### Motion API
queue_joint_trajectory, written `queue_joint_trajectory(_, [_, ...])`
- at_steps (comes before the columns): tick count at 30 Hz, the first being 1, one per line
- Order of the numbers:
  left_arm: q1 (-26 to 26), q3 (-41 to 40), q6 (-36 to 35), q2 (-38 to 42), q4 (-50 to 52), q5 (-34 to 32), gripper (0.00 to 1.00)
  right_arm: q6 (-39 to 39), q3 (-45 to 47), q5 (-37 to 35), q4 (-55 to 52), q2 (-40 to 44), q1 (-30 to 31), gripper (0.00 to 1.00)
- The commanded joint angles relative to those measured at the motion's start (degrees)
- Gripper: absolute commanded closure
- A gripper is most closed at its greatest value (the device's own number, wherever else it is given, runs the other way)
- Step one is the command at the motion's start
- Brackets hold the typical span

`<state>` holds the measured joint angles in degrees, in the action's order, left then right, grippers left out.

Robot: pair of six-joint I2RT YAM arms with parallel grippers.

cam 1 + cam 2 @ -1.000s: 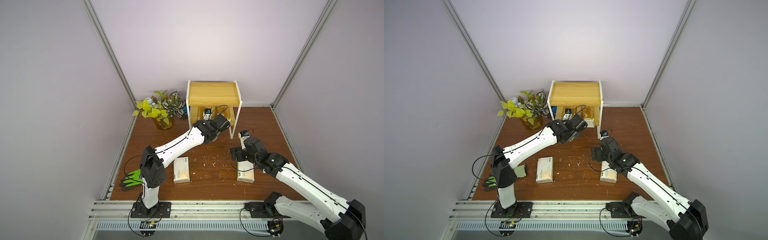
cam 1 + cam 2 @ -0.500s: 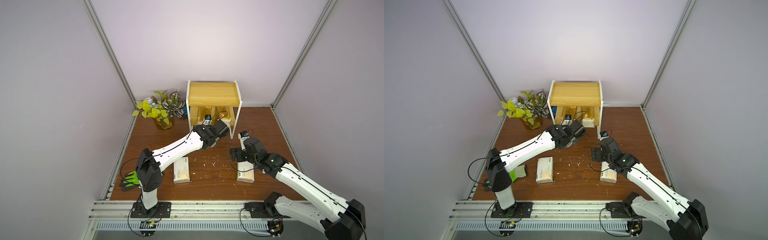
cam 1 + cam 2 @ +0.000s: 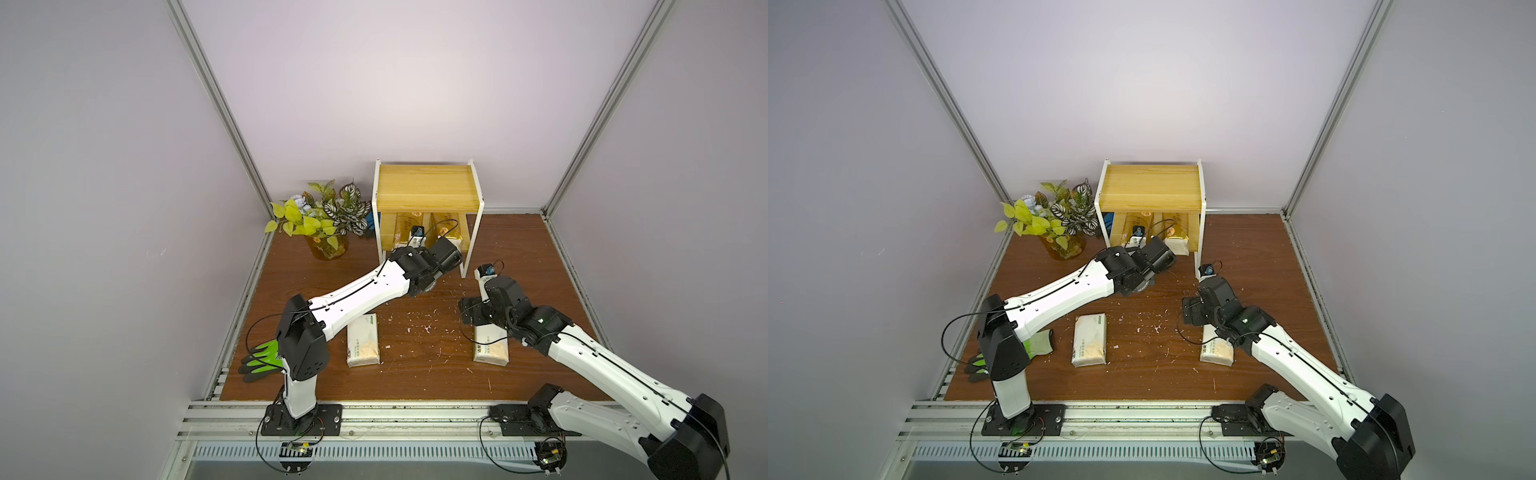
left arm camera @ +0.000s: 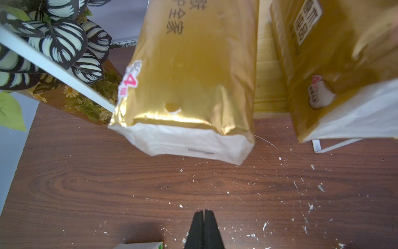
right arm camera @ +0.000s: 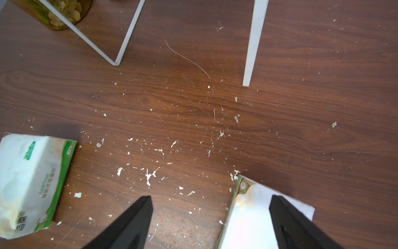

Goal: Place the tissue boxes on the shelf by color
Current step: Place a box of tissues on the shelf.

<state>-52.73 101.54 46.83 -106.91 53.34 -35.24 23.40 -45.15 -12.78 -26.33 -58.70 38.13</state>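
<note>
Progress looks half done: both gold packs (image 3: 406, 224) lie on the shelf's (image 3: 426, 187) lower tier, both white packs (image 3: 363, 340) wait in front of it, your right gripper (image 5: 210, 196) spread open over one, and only the left wrist view shows you the left gripper (image 4: 204, 226) pinched shut, empty.
</note>
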Motion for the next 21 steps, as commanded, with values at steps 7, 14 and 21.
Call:
queue_joint_trajectory(7, [1.9,2.7,-2.1,-2.1,0.8,-2.0,0.99,0.6,-0.5,0.1,1.6,1.0,-0.3,0.08])
queue_joint_trajectory(14, [3.3,4.1,-3.9,-3.4,0.7,-2.2,0.99,1.2,0.1,-0.4,0.5,2.8,-0.3,0.08])
queue_joint_trajectory(21, [5.5,7.6,-7.7,-6.8,0.7,-3.3,0.99,1.3,0.1,-1.0,-0.2,3.3,-0.2,0.08])
